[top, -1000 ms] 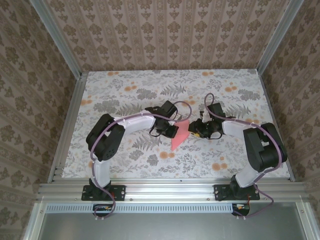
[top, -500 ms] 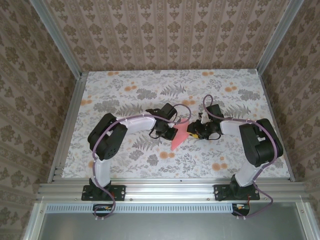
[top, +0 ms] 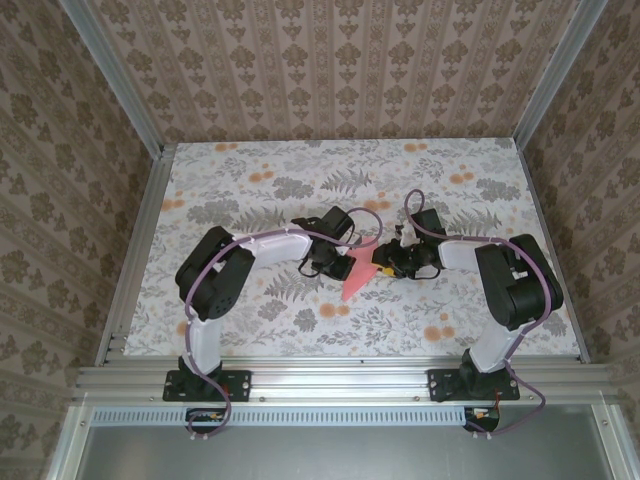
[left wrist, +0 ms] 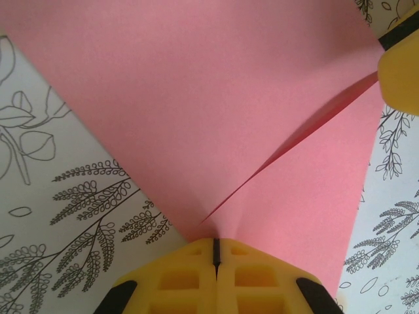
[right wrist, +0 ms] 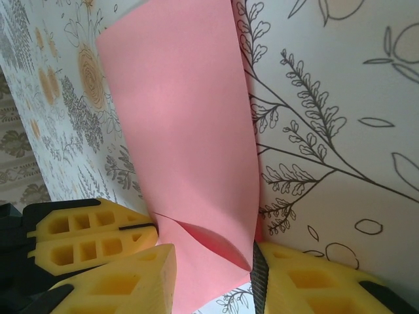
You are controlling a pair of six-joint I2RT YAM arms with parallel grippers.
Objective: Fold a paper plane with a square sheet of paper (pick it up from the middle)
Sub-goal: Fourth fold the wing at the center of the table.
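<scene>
From above, the square sheet of paper (top: 356,276), partly folded and narrowing toward the near edge, lies mid-worktop (top: 250,190) between the two grippers. The left gripper (top: 340,262) meets its left side and the right gripper (top: 381,266) its right. Both arms rise from their bases, bend at the elbow and reach inward, forearms low and wrists almost meeting.

On the left wrist camera, we see the left jaws shut on the sheet's near edge, where a crease begins.

On the right wrist camera, the right jaws stand part open astride a curled fold of the sheet. We cannot tell whether they press it. The left jaws pinch the sheet just beside.
</scene>
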